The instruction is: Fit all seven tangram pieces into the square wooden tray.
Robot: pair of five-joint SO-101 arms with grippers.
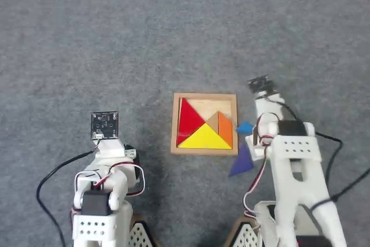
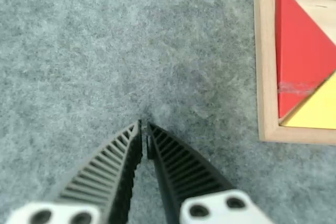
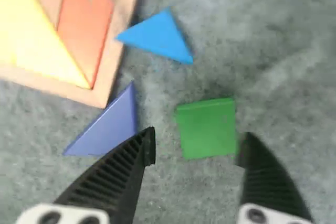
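Observation:
The square wooden tray (image 1: 204,152) lies mid-table holding a red triangle (image 1: 188,117), a yellow triangle (image 1: 204,138), an orange piece (image 1: 225,129) and a tan triangle (image 1: 213,122). A light blue triangle (image 1: 245,127) and a dark blue triangle (image 1: 242,162) lie on the cloth just right of the tray. A green square (image 3: 207,127) lies beside them, under the right arm. My right gripper (image 3: 197,145) hangs open just above it, a finger on either side. My left gripper (image 2: 144,126) is shut over bare cloth left of the tray (image 2: 265,77).
Grey cloth covers the whole table. The left arm's base (image 1: 101,212) stands at the front left and the right arm's base (image 1: 295,201) at the front right. Cables trail from both.

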